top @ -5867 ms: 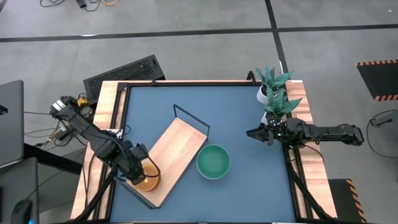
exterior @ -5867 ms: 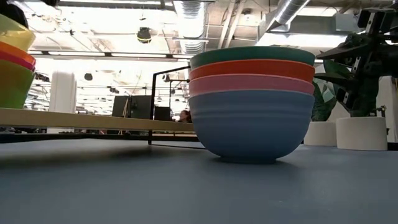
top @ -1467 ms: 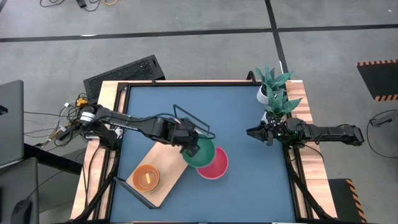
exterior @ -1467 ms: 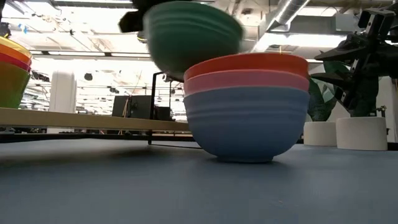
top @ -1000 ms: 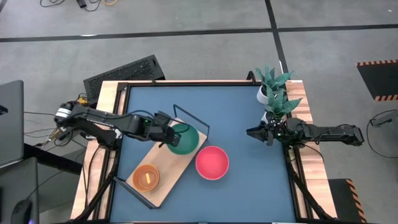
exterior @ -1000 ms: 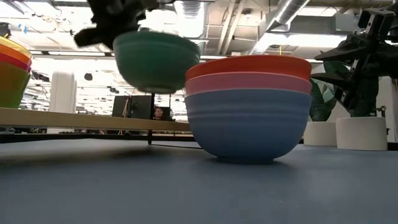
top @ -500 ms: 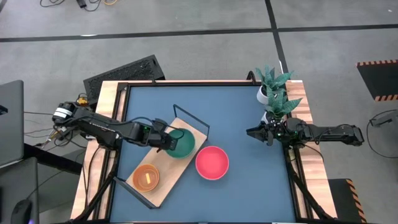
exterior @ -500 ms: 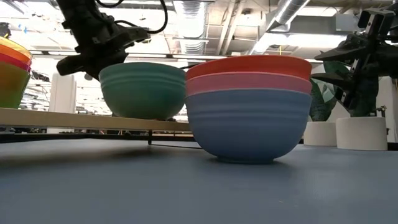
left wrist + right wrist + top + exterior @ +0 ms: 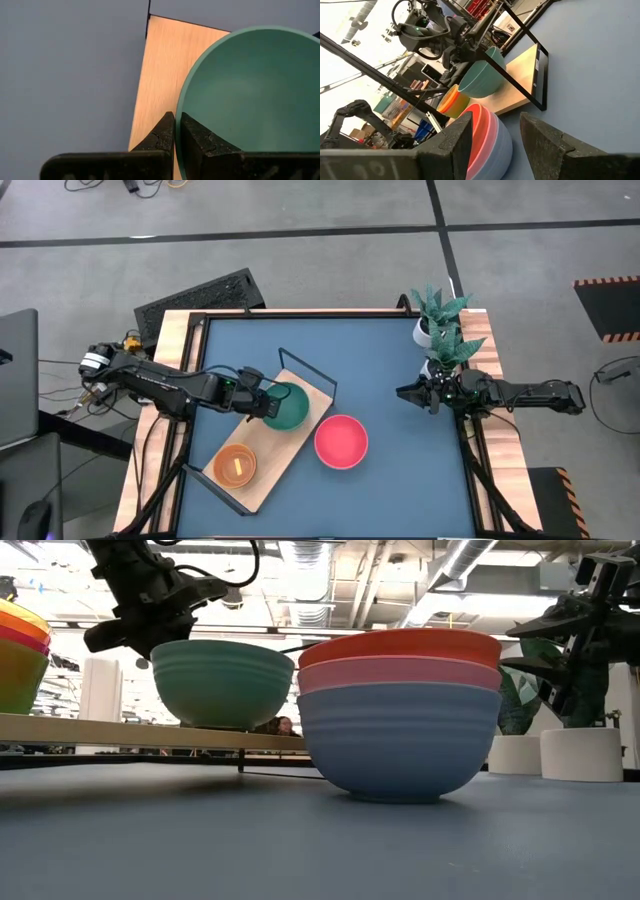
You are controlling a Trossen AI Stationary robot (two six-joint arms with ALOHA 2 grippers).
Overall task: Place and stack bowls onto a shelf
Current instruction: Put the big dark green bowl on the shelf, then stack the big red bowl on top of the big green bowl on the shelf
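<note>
The teal bowl (image 9: 287, 406) is sitting over the far end of the light-wood shelf (image 9: 262, 442), near its black wire end frame; the low view shows its base at the board, though whether it is fully resting there is hard to tell. The left gripper (image 9: 176, 131) is pinching the bowl's rim, its jaws clamped on the thin wall, one inside and one outside. At the shelf's near end a stack of small bowls (image 9: 236, 465), orange on top with red and lime beneath, is already sitting in place. Just beside the shelf, on the blue desk (image 9: 390, 360), a second stack (image 9: 400, 710) is waiting: red over pink over pale blue. So, by my judgement, the task is roughly halfway along, with this bowl to be released and three more to follow. The right gripper (image 9: 492, 140) is idling at the desk's right edge beside the potted plants (image 9: 442, 325), jaws apart and empty.
</note>
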